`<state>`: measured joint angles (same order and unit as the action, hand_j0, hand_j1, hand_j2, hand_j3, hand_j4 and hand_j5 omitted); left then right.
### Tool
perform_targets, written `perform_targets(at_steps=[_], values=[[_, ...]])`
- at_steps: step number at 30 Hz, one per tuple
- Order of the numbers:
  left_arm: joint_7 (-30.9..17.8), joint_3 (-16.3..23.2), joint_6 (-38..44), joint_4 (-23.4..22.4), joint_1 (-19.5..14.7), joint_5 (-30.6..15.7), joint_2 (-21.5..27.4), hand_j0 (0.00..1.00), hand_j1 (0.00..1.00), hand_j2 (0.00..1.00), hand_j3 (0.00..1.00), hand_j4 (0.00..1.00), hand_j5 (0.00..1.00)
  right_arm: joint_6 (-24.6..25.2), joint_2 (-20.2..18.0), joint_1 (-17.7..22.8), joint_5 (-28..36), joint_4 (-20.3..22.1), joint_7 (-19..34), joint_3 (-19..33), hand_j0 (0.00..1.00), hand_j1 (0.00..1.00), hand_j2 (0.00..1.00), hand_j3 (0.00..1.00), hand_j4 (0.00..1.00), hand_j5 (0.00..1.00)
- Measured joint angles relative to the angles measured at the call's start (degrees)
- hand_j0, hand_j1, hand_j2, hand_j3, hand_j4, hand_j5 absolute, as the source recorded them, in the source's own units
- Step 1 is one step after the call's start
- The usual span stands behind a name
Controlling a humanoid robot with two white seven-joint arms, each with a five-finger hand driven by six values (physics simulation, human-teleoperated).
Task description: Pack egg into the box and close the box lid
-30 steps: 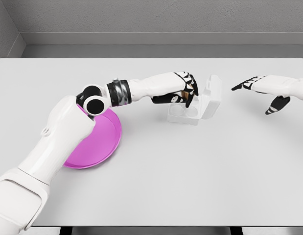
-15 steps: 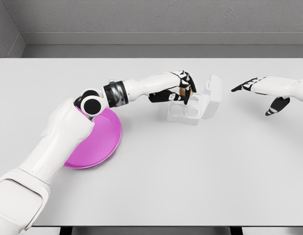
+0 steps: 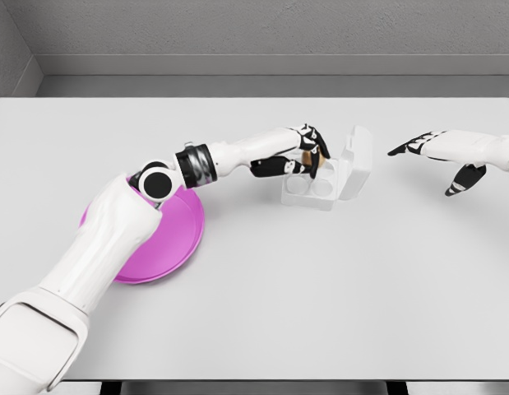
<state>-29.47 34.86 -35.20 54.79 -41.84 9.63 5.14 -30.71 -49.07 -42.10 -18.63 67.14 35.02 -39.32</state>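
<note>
A clear plastic egg box (image 3: 313,188) stands near the table's middle, its lid (image 3: 358,162) propped open on the right side. My left hand (image 3: 307,156) hovers over the box's back-left cups, fingers curled around a brown egg (image 3: 307,156) that peeks out between them. Two front cups of the box show no egg inside. My right hand (image 3: 445,160) floats to the right of the lid, apart from it, with fingers spread and nothing in them.
A magenta plate (image 3: 165,232) lies at the left, partly covered by my left forearm and elbow (image 3: 158,183). The white table (image 3: 320,288) ends at a grey wall behind.
My left hand has drawn a little to the front and left over the box, still holding the egg; the elbow shifted slightly right. The right hand has barely moved.
</note>
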Motion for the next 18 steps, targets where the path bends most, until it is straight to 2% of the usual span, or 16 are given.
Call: perform_targets(at_steps=[7,18], values=[[0.1,0.1,0.0,-0.2,0.7,-5.4,0.0,0.25,0.25,0.25,0.25,0.25,0.25,-0.1,-0.1,0.1,0.0,0.0,0.0,0.3,1.0,1.0,1.0,1.0,1.0,1.0],[0.1,0.1,0.0,-0.3,1.8,-7.3,0.3,0.25,0.25,0.25,0.25,0.25,0.25,-0.1,-0.1,0.1,0.0,0.0,0.0,0.4,1.0,1.0,1.0,1.0,1.0,1.0]])
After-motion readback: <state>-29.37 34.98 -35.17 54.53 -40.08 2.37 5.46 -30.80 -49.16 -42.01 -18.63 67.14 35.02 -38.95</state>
